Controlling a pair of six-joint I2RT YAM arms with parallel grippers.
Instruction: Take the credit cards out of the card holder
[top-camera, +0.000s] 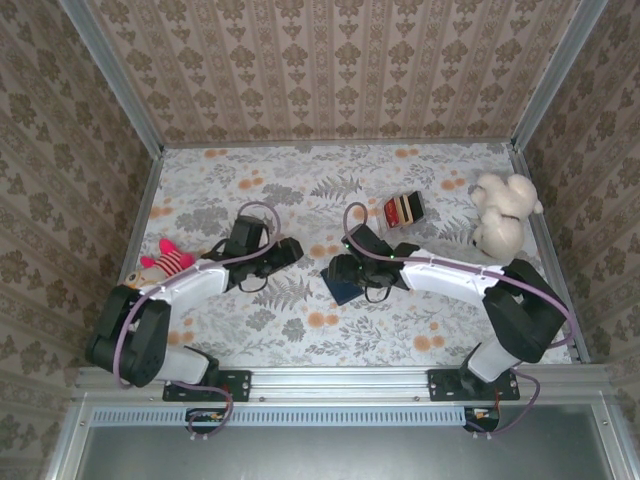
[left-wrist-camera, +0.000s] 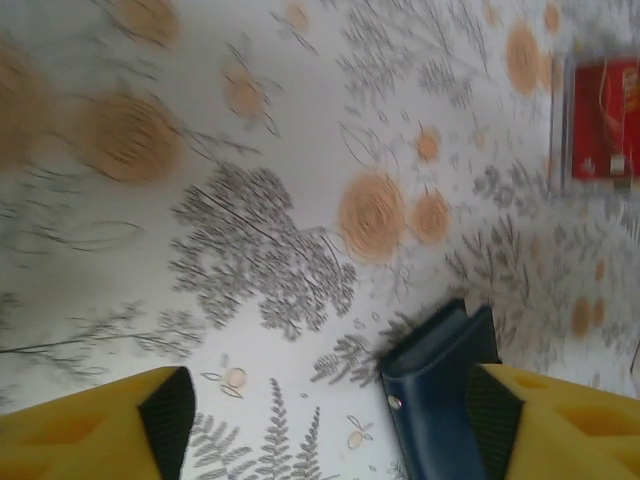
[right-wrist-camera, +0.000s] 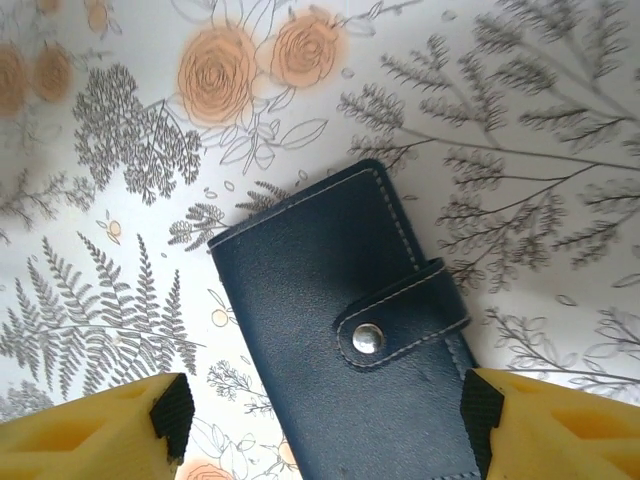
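Centrally, just ahead of the two arms, the wallet (top-camera: 343, 288) lies flat on the worktop (top-camera: 300, 180), which is covered by a cloth of grey ferns and orange roses. The wallet is closed. In the right wrist view its navy cover faces up, pale stitching runs along the edges, and the little tab (right-wrist-camera: 400, 320) is folded over the cover with its silver snap (right-wrist-camera: 368, 338) pressed down.

The right gripper (right-wrist-camera: 326, 418) hangs over the wallet with its jaws apart, holding nothing. The wallet's near end sits between the yellow fingers (right-wrist-camera: 90, 435), close to the black pad (right-wrist-camera: 480, 420) at the right of that view and clear of the other pad. From above, this gripper (top-camera: 345, 272) partly covers the wallet.

The left gripper (top-camera: 290, 250) is low over the worktop, just left of the wallet and near the right gripper but apart from it. Its wrist view shows its jaws spread wide and clasping nothing. One end of the wallet lies between them, right beside the pad at the right of that view; whether they touch I cannot tell. A red thing (left-wrist-camera: 600, 120) at the top right edge there is too blurred to name.

Beyond the wallet stands a clear box of red, cream and black things. A white plush (top-camera: 500, 215) sits near the worktop's right edge, and a pink toy (top-camera: 168, 260) lies beside the left arm.
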